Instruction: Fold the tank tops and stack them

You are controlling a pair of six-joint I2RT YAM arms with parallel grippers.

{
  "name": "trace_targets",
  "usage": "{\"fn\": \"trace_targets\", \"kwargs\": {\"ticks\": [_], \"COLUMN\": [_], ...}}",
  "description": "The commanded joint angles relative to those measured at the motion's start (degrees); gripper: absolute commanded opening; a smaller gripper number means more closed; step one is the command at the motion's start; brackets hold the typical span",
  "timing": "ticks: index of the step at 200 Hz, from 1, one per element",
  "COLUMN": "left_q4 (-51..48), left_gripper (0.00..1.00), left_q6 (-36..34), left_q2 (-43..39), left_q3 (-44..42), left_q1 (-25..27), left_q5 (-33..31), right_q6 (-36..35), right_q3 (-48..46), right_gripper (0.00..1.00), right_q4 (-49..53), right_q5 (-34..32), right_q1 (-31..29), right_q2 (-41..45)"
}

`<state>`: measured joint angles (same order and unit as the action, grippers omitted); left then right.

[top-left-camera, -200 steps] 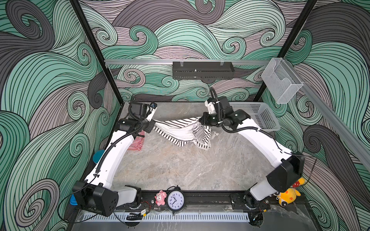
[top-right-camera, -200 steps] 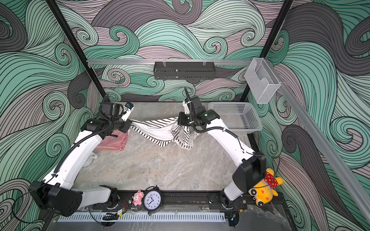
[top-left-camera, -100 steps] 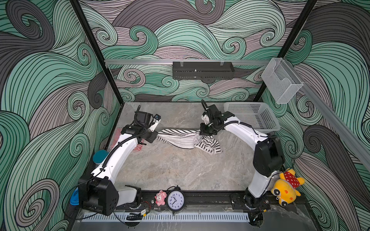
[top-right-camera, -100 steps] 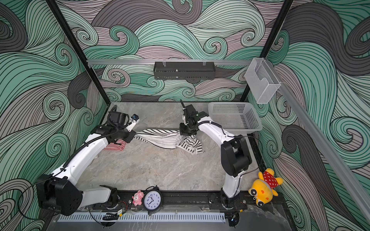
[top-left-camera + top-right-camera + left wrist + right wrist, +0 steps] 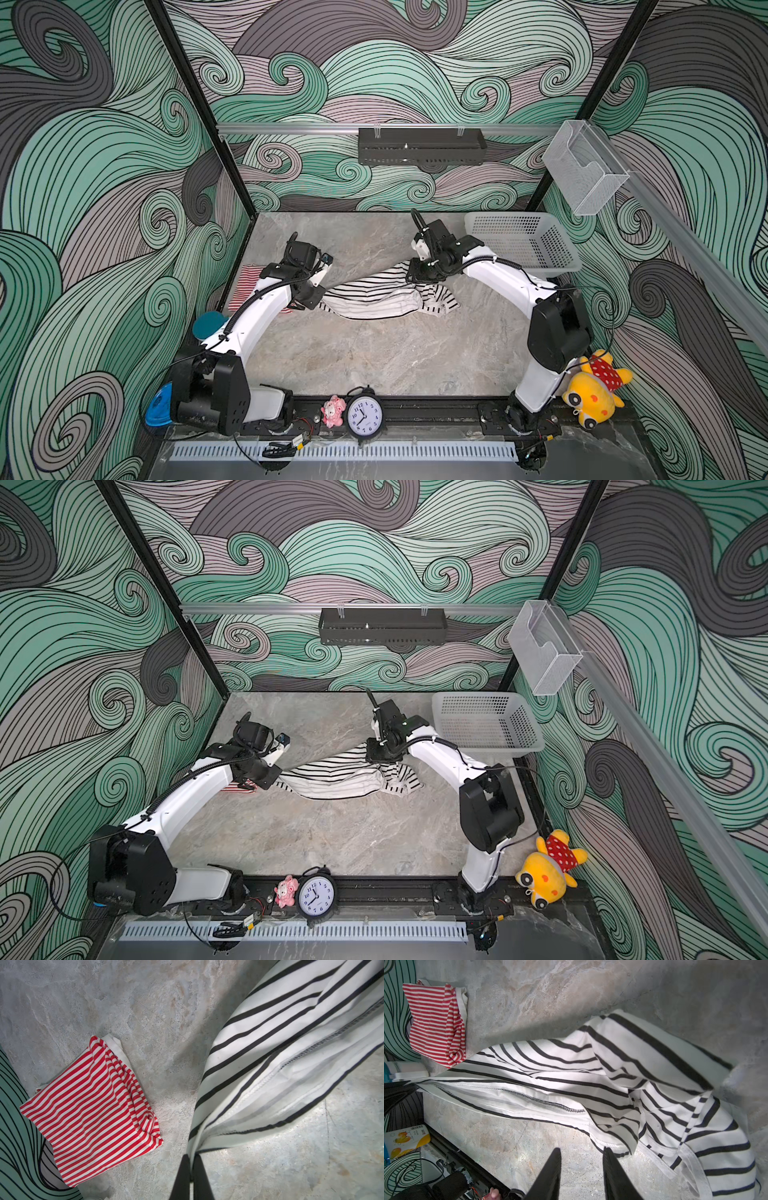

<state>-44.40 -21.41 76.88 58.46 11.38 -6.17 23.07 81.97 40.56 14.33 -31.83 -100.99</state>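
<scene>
Both top views hang high over the front edge, side by side, looking steeply down across the whole grey marbled table (image 5: 374, 357) toward the swirl-patterned back wall (image 5: 395, 75), and they share nearly everything. The wrist cameras sit close above the table, looking down past the black left fingers (image 5: 182, 1176) and right fingers (image 5: 550, 1174). Both catch the red-and-white striped tank top (image 5: 93, 1109) and the black-and-white striped tank top (image 5: 270, 1043).

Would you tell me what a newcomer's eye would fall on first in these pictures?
The black-and-white tank top sprawls rumpled across the middle of the table, one end pinched in the shut left gripper while the right gripper hangs open over its other end. The red-and-white tank top lies folded at the table's left edge.
</scene>
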Motion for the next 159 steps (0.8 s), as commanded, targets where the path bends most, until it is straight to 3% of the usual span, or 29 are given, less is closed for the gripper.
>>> {"fn": "trace_targets", "kwargs": {"ticks": [1,29,78,159], "left_q4": [-1.8,-1.8,-1.7,-2.0], "left_gripper": [0.0,0.0,0.0,0.0], "left_q6": [0.0,0.1,0.8,0.4], "left_q2": [0.5,1.0,1.8,1.1], "left_q3": [1.6,1.8,2.4,2.6], "left_q1": [-0.3,-0.3,-0.3,-0.3], "left_q5": [0.1,0.3,0.7,0.4], "right_q6": [-0.3,-1.0,-1.0,-1.2], "right_q3": [-3.6,-7.5,-8.3,-8.1], "right_gripper": [0.43,0.49,0.49,0.33], "right_q4": [1.1,1.5,-1.2,-2.1], "right_q5": [-3.8,-7.0,-4.7,-6.7], "right_q1": [-0.3,-0.3,-0.4,0.7], "right_q2": [2.2,4.4,0.2,-3.6]}}
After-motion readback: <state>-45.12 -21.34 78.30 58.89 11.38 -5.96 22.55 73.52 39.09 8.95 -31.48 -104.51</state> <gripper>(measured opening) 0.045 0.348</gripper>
